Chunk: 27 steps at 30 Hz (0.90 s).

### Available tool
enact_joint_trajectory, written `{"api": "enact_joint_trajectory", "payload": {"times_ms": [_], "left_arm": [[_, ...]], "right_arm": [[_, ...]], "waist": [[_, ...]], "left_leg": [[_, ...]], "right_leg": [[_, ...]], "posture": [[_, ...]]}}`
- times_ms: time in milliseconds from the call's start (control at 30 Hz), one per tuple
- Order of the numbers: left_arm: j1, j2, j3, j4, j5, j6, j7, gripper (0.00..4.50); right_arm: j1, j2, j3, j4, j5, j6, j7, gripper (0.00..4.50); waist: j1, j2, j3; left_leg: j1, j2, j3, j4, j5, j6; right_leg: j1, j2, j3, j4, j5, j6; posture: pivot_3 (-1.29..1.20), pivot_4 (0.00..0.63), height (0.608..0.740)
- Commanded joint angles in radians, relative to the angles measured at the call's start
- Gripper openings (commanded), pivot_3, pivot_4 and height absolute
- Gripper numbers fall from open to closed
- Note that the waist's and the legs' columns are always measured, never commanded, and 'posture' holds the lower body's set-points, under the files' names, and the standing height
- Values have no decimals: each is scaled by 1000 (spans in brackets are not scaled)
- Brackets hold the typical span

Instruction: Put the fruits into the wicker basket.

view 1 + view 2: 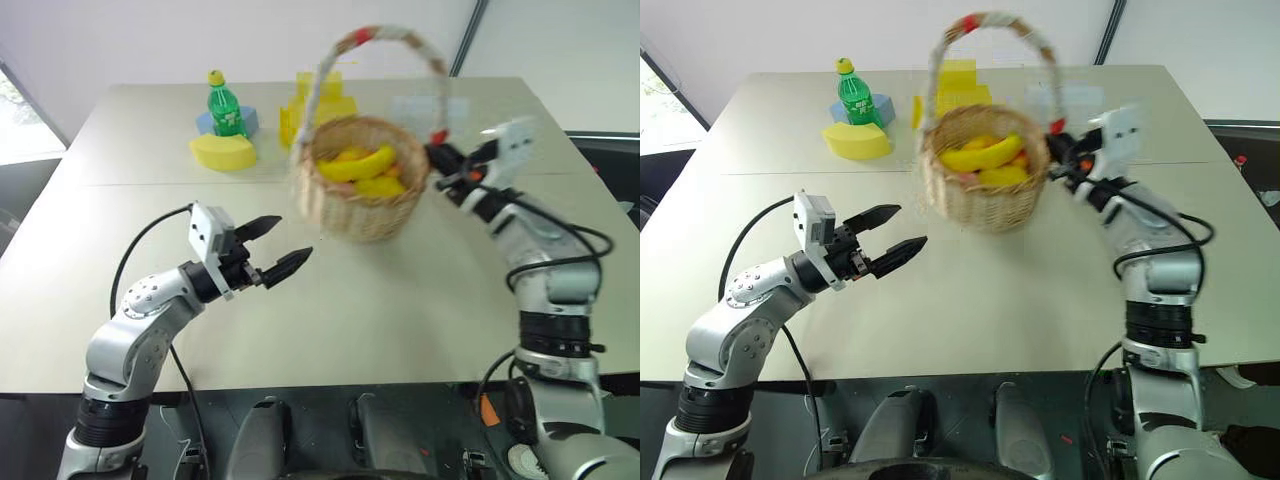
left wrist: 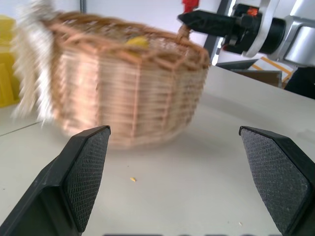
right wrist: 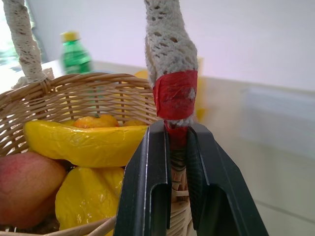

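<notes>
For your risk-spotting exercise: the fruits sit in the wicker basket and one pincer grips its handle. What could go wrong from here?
1. The right pincer pinches only the red-taped foot of the handle on the round tan wicker basket; the basket could swing or slip.
2. The curved yellow banana lies high, so tilting might spill it.

Work area: pale table in a white-walled room, as I see it through the head cameras.

I see a large beige table [image 1: 330,300] made of two tops butted together, with a straight seam [image 1: 180,184] running across it from side to side. Behind it stands a plain white wall [image 1: 250,40], and a dark vertical post [image 1: 468,40] divides that wall from a second white panel. Daylight enters through a window [image 1: 12,110] at the left edge. The floor [image 1: 30,180] beside the table is dark.
</notes>
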Motion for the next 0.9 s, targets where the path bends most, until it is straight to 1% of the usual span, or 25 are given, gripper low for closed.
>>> {"api": "enact_joint_trajectory", "payload": {"times_ms": [33, 100, 167, 300, 367, 400, 467, 500, 633, 733, 800, 900], "left_arm": [[-35, -18, -11, 11, 8, -26, 4, 4500], [-50, -34, -20, 35, 23, -39, 9, 4500], [-63, -50, -23, 57, 35, -48, 20, 4500], [-77, -68, -32, 82, 61, -67, 31, 4500], [-79, -70, -27, 88, 68, -75, 39, 4500], [-80, -70, -24, 91, 71, -78, 43, 4500], [-77, -68, -21, 92, 73, -81, 45, 4500], [-75, -65, -19, 91, 73, -82, 45, 4500], [-59, -53, 1, 87, 73, -83, 47, 4500], [-44, -33, 29, 120, 91, -91, 55, 4500], [-34, -26, 59, 155, 105, -95, 76, 4500], [-9, -12, 107, 207, 142, -127, 116, 4500]], "right_arm": [[-9, -94, -141, 85, -66, -84, -117, 80], [-20, -119, -180, 171, -85, -113, -173, 80], [-30, -127, -192, 235, -92, -145, -197, 80], [-43, -135, -211, 340, -95, -194, -211, 80], [-41, -136, -214, 359, -85, -197, -202, 80], [-39, -136, -215, 360, -82, -199, -201, 955], [-31, -136, -216, 348, -76, -199, -200, 1705], [-24, -139, -212, 338, -79, -200, -203, 2276], [36, -161, -212, 246, -95, -183, -213, 4228], [155, -196, -235, 116, -62, -125, -150, 4228], [256, -215, -269, 36, -17, -76, -90, 4228], [373, -212, -307, -63, 79, -27, 7, 4228]], "waist": [[-1, 0, 0], [-2, 0, 0], [-9, 0, 0], [-25, 2, 0], [-31, 2, 0], [-33, 2, 0], [-33, 2, 0], [-32, 2, 0], [-26, 2, 0], [-11, 3, 0], [-5, 3, 0], [-2, 3, 0]], "left_leg": [[0, 0, 0, 0, 0, 0], [0, -2, 1, 0, 0, 0], [1, -2, 1, 0, 0, 0], [2, 0, 4, 0, 0, 0], [2, 1, 4, -1, 0, 0], [2, 1, 3, -1, 0, 0], [2, 1, 3, -1, 0, 0], [2, 1, 3, 0, 0, 0], [2, 1, 3, 0, 0, 0], [1, 1, 2, -1, 0, 0], [1, 1, 2, -1, 0, 0], [2, 1, 1, -1, 0, 0]], "right_leg": [[0, 0, 0, 0, 0, 0], [1, 1, 0, 0, 0, 0], [1, 2, 1, 0, 0, 0], [0, 4, 3, 1, 0, 0], [-1, 4, 3, 2, 0, 0], [-1, 4, 3, 2, 0, 0], [-1, 4, 3, 2, 0, 0], [0, 4, 3, 1, 0, 0], [0, 4, 3, 1, 0, 0], [0, 3, 3, 1, 0, 0], [0, 3, 3, 0, 0, 0], [1, 3, 2, 0, 0, 0]], "posture": [[0, 150, 740], [0, 150, 740], [0, 150, 740], [0, 150, 740], [0, 150, 740], [0, 150, 740], [0, 150, 740], [0, 150, 740], [0, 150, 740], [0, 150, 740], [0, 150, 740], [0, 150, 740]]}}
